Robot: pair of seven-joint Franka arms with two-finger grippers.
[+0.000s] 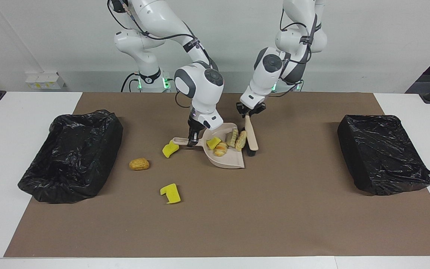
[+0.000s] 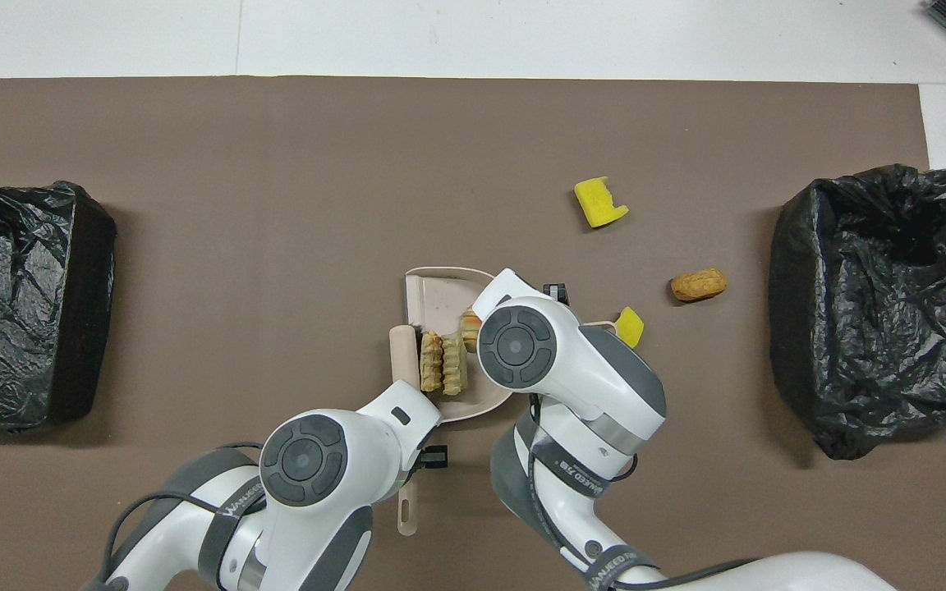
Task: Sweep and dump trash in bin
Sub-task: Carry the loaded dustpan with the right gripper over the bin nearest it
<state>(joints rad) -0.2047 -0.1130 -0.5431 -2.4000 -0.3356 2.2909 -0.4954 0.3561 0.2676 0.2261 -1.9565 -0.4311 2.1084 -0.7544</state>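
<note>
Facing view: right gripper (image 1: 190,142) clamped on dustpan (image 1: 227,158) handle; left gripper (image 1: 249,112) clamped on brush (image 1: 251,135) handle, bristles at dustpan mouth. Four trash scraps inside dustpan: yellow sponge chunk (image 1: 213,142), pastry lump (image 1: 221,149), two ridged pastry pieces (image 1: 241,140). Loose on brown mat (image 1: 274,209): yellow chunk (image 1: 170,149) touching dustpan handle, tan lump (image 1: 139,164), notched yellow chunk (image 1: 170,193). Black-lined bin (image 1: 71,153) at right arm's end, second bin (image 1: 383,153) at left arm's end.

Overhead view: brush (image 2: 402,361) beside ridged pieces (image 2: 443,373) in dustpan (image 2: 440,287). Arm lettering partly readable, "ANEED".
</note>
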